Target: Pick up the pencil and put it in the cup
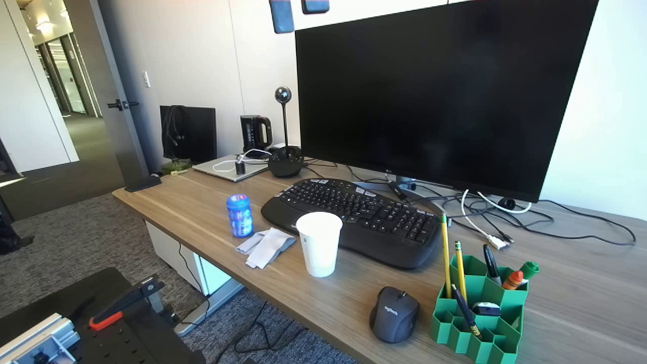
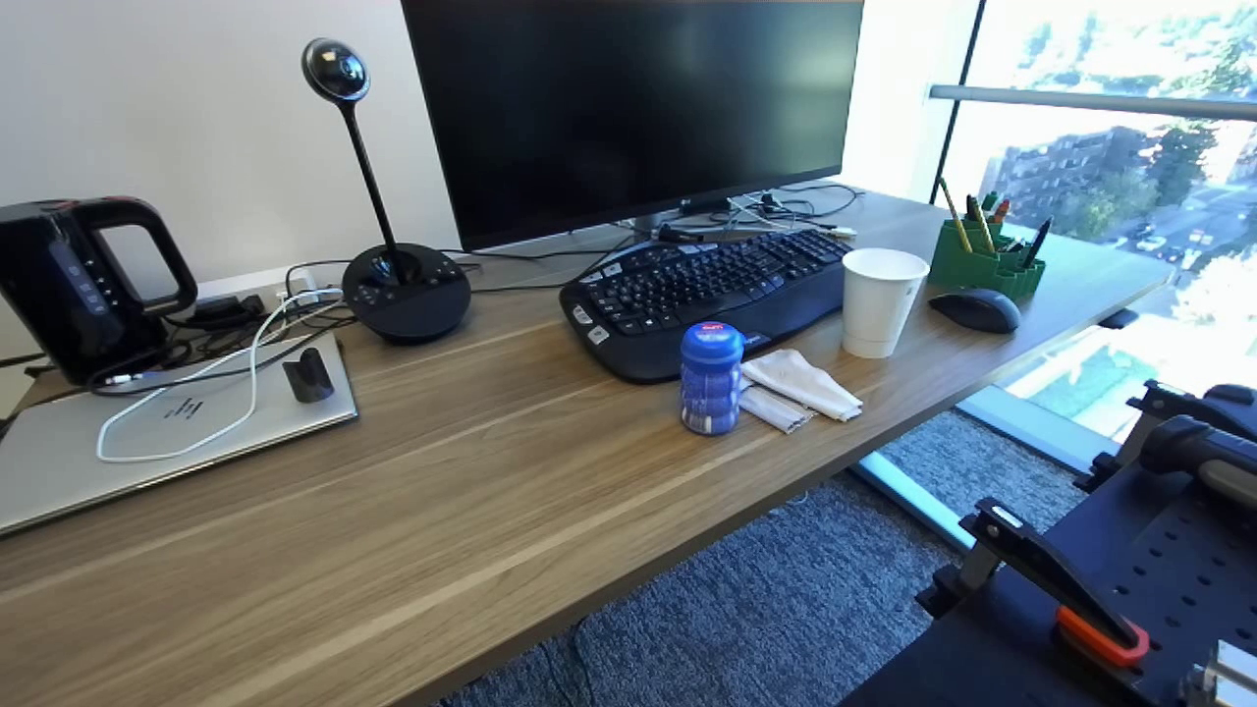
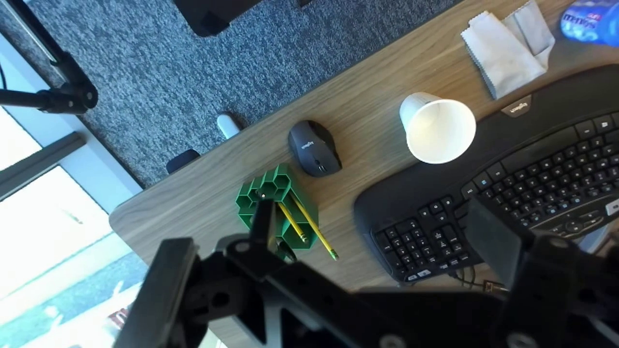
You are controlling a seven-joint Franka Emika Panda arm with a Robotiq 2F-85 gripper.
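My gripper (image 3: pixel 329 223) hangs high over the bench (image 2: pixel 491 471), spread wide with nothing held, its fingertips (image 1: pixel 281 16) out of sight in both exterior views. Below and beyond its tips, two yellow pencils (image 3: pixel 314 226) show between its jaws in the wrist view, a little to that picture's left of the middle. Both stand in the green holder (image 1: pixel 461 343), erasers up, their long axes near upright with a slight lean; from the wrist they run slantwise, erasers toward the lower right. My move turns on that line: as I judge it, I should come down on the erasers and close across one shaft, not along it, minding the second pencil close by, which could be caught as well. The wrist view gives no sure reading of how far below me they stand.

Just beside the holder sits the mouse (image 3: pixel 315 147). Past it, the white cup (image 1: pixel 319 247) stands upright near the front edge of the keyboard (image 1: pixel 364 222), mouth up, nothing showing inside. No pencil is in it yet, so the pick looks to be the step in hand, with the carry to follow, over the mouse or around it. Farther along, a folded cloth (image 1: pixel 270 246) lies just beside the upright blue can (image 1: pixel 240 217). At the back, behind the keyboard, stands the monitor (image 1: pixel 429 96).
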